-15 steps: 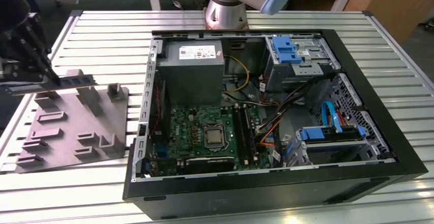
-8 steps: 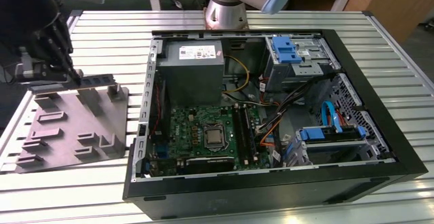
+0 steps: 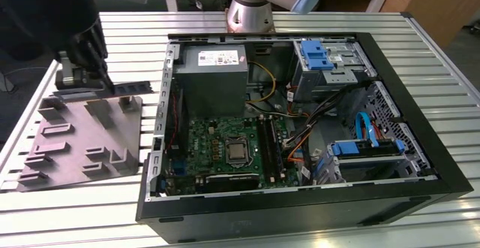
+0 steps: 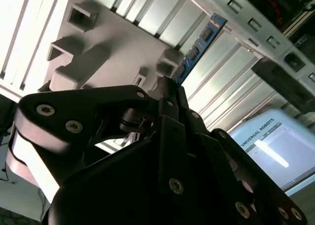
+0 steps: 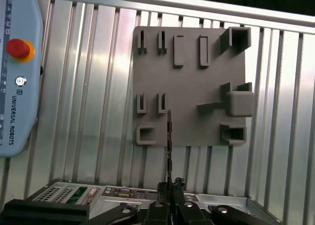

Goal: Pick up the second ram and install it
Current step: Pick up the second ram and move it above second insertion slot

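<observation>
My gripper [image 3: 103,85] hangs over the far end of the grey fixture plate [image 3: 75,141], at the exterior view's left. It is shut on the second ram [image 3: 131,87], a thin dark stick held on edge well above the plate. In the second wrist view the ram [image 4: 198,48] is blue with dark chips and sticks out beyond the black fingers [image 4: 170,94]. Seen edge-on in the first wrist view, the ram [image 5: 169,136] is a thin dark line over the plate [image 5: 197,87], running out from the gripper [image 5: 170,188]. The black motherboard slots [image 3: 270,147] lie inside the open computer case [image 3: 420,118].
The open case stands on the slatted aluminium table [image 3: 442,45], to the exterior view's right of the plate. Inside are a grey power supply [image 3: 213,76], cables and blue drive brackets [image 3: 367,147]. A teach pendant [image 5: 17,72] lies on the table. The arm's base [image 3: 251,12] stands behind the case.
</observation>
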Controlling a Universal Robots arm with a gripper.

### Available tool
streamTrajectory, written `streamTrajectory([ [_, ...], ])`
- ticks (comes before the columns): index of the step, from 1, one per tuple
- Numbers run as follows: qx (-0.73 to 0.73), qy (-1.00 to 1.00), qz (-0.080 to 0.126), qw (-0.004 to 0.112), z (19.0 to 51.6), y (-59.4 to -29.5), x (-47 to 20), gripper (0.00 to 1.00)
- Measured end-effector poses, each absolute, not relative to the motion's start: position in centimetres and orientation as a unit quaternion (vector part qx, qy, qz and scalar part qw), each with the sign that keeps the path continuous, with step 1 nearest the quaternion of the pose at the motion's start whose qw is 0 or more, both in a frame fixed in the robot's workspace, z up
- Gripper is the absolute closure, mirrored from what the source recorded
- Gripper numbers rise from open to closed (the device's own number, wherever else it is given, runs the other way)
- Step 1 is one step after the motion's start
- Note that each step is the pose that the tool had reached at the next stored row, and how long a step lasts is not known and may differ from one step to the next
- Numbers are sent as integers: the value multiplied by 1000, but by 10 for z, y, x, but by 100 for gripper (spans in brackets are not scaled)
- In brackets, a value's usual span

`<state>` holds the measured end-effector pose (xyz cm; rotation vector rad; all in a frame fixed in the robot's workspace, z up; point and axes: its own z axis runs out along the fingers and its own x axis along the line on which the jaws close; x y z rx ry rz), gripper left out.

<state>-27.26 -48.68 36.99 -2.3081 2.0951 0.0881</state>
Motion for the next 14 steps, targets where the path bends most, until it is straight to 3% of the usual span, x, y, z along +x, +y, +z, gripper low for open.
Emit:
streamTrajectory([
  [14,-740,672,28,12,369,-487,-211,86],
])
